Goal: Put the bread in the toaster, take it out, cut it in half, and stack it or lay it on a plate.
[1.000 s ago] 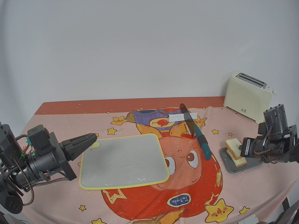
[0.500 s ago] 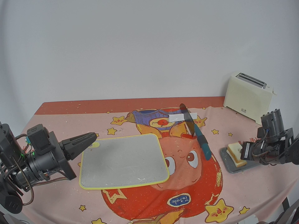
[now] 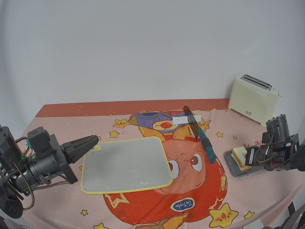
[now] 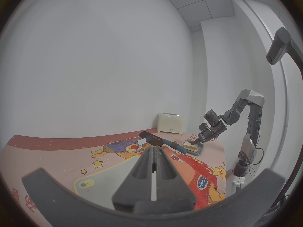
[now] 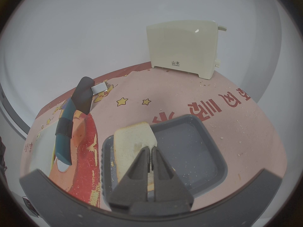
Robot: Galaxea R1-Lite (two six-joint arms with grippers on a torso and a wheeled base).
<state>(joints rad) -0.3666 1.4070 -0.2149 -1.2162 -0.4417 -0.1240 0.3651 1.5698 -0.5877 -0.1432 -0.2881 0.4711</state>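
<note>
Tablecloth (image 3: 254, 191), bread (image 3: 239, 155) on tray (image 3: 230, 168), knife (image 3: 200, 134) blade toward wall (image 3: 152, 48)

My head camera overlooks the whole table (image 3: 63, 118); my 2 wrist cameras sit low, both catching the toaster (image 5: 183, 48).

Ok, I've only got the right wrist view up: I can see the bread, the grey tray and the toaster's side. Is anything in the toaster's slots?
Observer: In the head view the toaster shows two slots on top, both dark, with no bread poking out.
Operator: And where's the left arm?
Observer: The left gripper is at the far left corner of the cutting board, fingers together, holding nothing.
Operator: Does the knife touch that board?
Observer: No. The knife lies apart from it on its right, blade toward the back wall, teal handle toward the robot.
</note>
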